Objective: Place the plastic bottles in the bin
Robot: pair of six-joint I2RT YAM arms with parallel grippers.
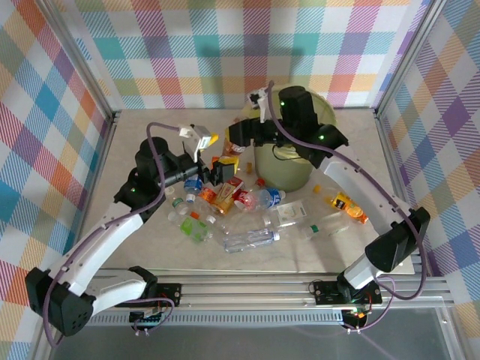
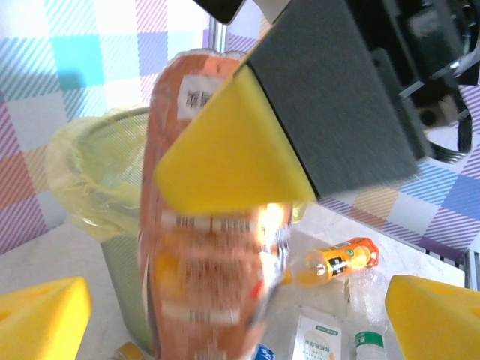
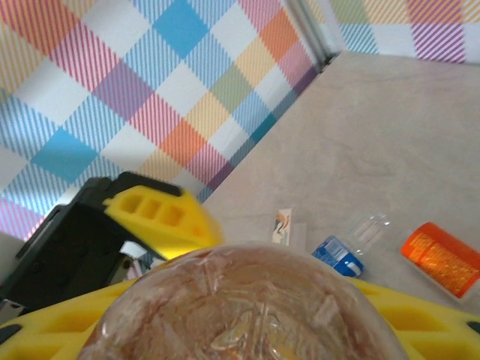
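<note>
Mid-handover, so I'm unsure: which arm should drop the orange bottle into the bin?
Right. The right gripper clamps the orange bottle beside the bin; the left gripper has its jaws wide open, clear of it.

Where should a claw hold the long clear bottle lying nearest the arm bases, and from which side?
Probably grip the clear bottle across its mid-body, from straight above. It lies flat, long axis roughly left to right, with bare table on its near side.
</note>
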